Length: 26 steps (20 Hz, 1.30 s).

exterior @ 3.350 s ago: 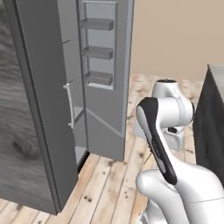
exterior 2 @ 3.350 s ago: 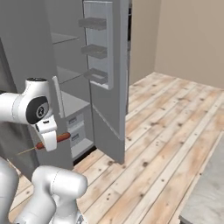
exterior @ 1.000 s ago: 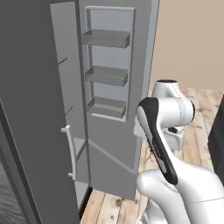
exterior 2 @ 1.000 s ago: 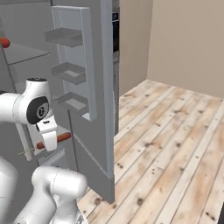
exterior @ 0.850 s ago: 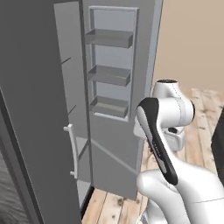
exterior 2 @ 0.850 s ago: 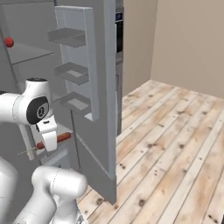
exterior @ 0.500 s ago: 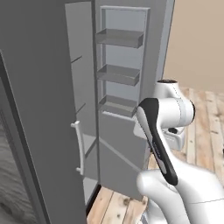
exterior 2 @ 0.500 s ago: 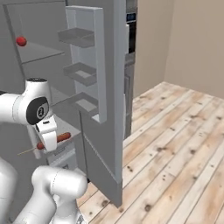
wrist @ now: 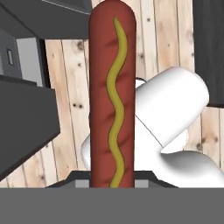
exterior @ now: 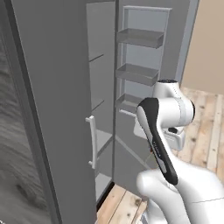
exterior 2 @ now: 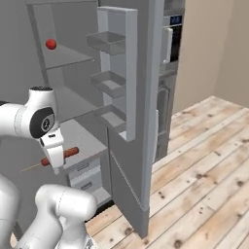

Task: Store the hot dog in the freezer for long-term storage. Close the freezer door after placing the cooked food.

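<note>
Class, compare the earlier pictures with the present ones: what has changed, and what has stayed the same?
The base has driven closer to the freezer, so both base views shifted and a red ball came into view. The tool stays shut on the hot dog, the arm's pose is unchanged and the freezer door remains open.

The freezer door (exterior: 148, 87) stands open, three grey bins (exterior: 139, 38) stacked on its inner face.
</note>
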### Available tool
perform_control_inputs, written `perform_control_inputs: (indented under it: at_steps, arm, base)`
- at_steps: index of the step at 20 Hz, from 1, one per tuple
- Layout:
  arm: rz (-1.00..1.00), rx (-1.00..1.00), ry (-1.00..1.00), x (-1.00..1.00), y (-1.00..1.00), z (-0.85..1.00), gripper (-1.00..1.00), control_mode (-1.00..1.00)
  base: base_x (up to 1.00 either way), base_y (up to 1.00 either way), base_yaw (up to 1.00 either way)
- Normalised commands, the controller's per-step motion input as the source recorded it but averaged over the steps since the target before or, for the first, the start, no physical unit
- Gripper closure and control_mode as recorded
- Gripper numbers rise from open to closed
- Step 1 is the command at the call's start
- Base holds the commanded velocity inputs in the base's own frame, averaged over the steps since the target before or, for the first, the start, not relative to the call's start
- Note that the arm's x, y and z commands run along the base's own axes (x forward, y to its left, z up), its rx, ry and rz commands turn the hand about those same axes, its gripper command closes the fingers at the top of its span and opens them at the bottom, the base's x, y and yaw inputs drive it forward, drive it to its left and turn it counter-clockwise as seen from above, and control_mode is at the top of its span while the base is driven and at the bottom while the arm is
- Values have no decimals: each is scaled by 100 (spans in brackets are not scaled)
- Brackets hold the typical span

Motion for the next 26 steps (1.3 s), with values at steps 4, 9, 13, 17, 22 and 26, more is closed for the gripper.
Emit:
perform_control_inputs:
  at_steps: [4,9,13,17,22,26]
  arm:
    - [0,0,0,0,0,0,100,100]
    - [0,0,0,0,0,0,100,100]
    - [0,0,0,0,0,0,100,100]
    - [0,0,0,0,0,0,100,100]
    - [0,0,0,0,0,0,100,100]
    - [0,0,0,0,0,0,100,100]
  base:
    - [18,-31,34]
    - [29,-16,37]
    - [16,-21,43]
    - [13,-26,45]
    - [1,-25,48]
    - [14,-47,31]
